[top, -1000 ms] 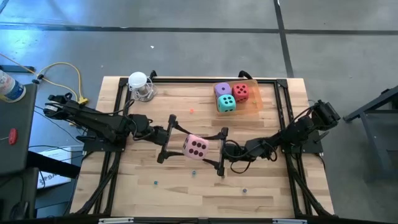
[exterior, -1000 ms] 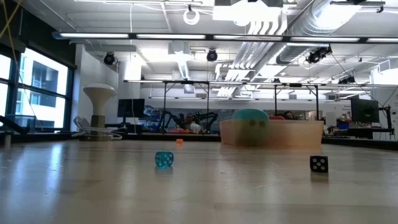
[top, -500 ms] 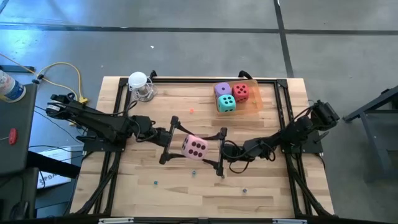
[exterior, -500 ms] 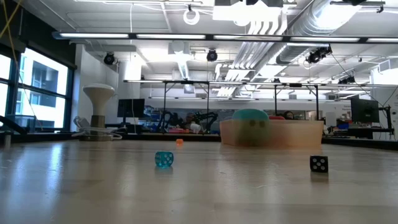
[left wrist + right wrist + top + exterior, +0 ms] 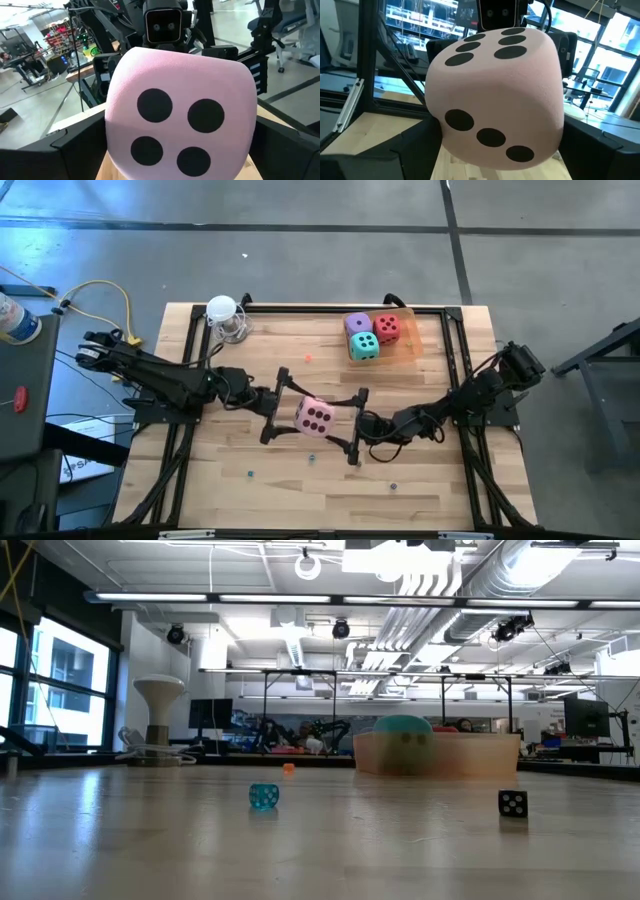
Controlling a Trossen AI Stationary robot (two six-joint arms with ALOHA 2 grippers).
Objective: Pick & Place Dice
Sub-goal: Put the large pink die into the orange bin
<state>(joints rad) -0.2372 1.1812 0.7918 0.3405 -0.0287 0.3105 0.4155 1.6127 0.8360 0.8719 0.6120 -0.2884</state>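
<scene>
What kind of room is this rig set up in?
Likely a robotics lab or workshop: exposed ceiling ducts and strip lights overhead, long workbenches with equipment behind the wooden table, and an office chair nearby.

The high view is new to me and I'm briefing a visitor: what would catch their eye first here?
The pink die, six pips up, is held up above mid-table between the left gripper and the right gripper, which face each other with fingers spread on either side of it. Next, the purple die, red die and teal die cluster in a translucent tray at the table's far right.
</scene>
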